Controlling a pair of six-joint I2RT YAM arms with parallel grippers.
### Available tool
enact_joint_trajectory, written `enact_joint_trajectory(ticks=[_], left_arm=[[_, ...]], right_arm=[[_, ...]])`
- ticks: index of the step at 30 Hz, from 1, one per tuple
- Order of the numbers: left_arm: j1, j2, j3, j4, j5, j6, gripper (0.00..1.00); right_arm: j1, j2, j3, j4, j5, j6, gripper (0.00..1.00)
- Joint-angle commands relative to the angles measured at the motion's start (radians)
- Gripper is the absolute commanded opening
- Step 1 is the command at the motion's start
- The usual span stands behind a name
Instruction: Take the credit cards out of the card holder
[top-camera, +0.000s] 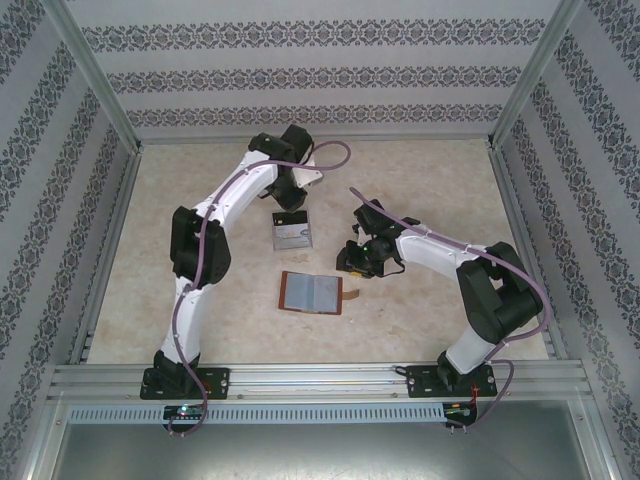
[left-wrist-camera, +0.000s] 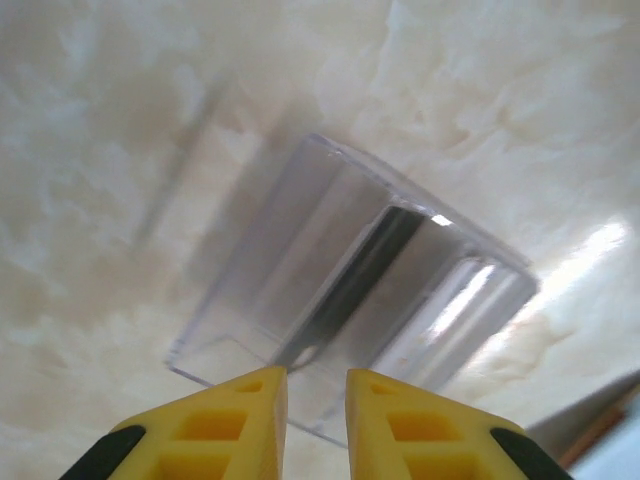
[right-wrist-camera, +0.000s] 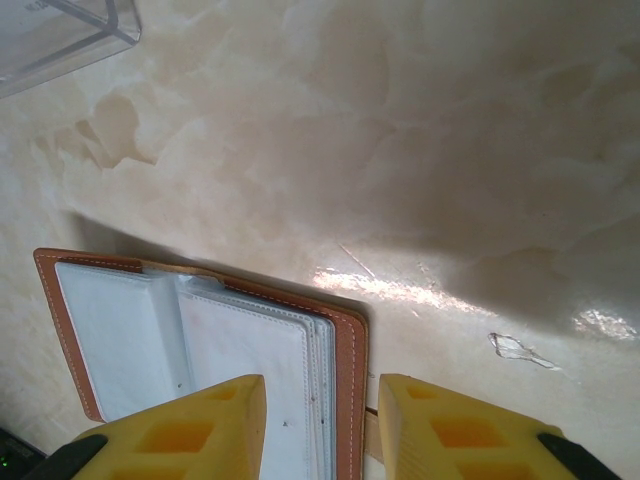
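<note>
Left gripper (left-wrist-camera: 317, 378): fingers a narrow gap apart, nothing between them (tips over the tray's far end).
Tray (top-camera: 292, 232): clear, and something pale with dark marks is inside, too small to name.
Holder (top-camera: 311, 292): lies open and flat, just near of the tray, with its strap (top-camera: 352, 296) to the right.
Right gripper (right-wrist-camera: 322, 385): fingers apart. The holder's brown edge shows between them, and contact cannot be told.
</note>
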Motion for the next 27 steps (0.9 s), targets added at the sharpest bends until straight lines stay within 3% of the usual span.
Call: enact_joint_trajectory(ticks=[1,6,11,20,27], left_arm=[[0.025,-0.12,-0.12,0.127,0.127,-0.245,0.23],[0.023,-0.281,-0.372,0.322,0.232,-0.378,0.26],[0.019,-0.385,-0.54,0.408,0.342,-0.451,0.26],[-0.052,-0.498,-0.729,0.498,0.279,-0.764,0.25],[-0.141,-0.535,-0.856,0.561,0.243,-0.864,0.26]], right_arm=[[0.016,-0.027,-0.012,0.012,0.003,0.022,0.36],[0.033,-0.026,-0.007,0.014,0.008,0.035,0.36],[0.052,-0.024,-0.005,0.018,0.009,0.053,0.35],[0.064,-0.039,-0.019,0.018,0.023,0.071,0.36],[0.061,-0.058,-0.04,0.011,0.035,0.061,0.35]])
